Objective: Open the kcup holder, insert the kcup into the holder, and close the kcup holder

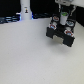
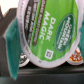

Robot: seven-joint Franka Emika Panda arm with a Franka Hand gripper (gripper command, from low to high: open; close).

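Observation:
In the exterior view the black kcup holder (image 1: 61,34) stands on the white table at the far right, with pale marks on its front. My gripper (image 1: 63,18) hangs right above it, shut on the kcup (image 1: 64,20). In the wrist view the kcup (image 2: 47,31) fills the picture, its green and white "Dark Magic" lid facing the camera. It is pinched between my teal fingers (image 2: 11,44). Dark parts of the holder (image 2: 27,76) show behind the pod. I cannot tell whether the pod touches the holder.
A white bottle-like object (image 1: 25,10) stands at the back on the exterior view's left, against a dark background. The white table (image 1: 30,55) stretches toward the front. An orange-topped round thing (image 2: 75,58) peeks out beside the pod in the wrist view.

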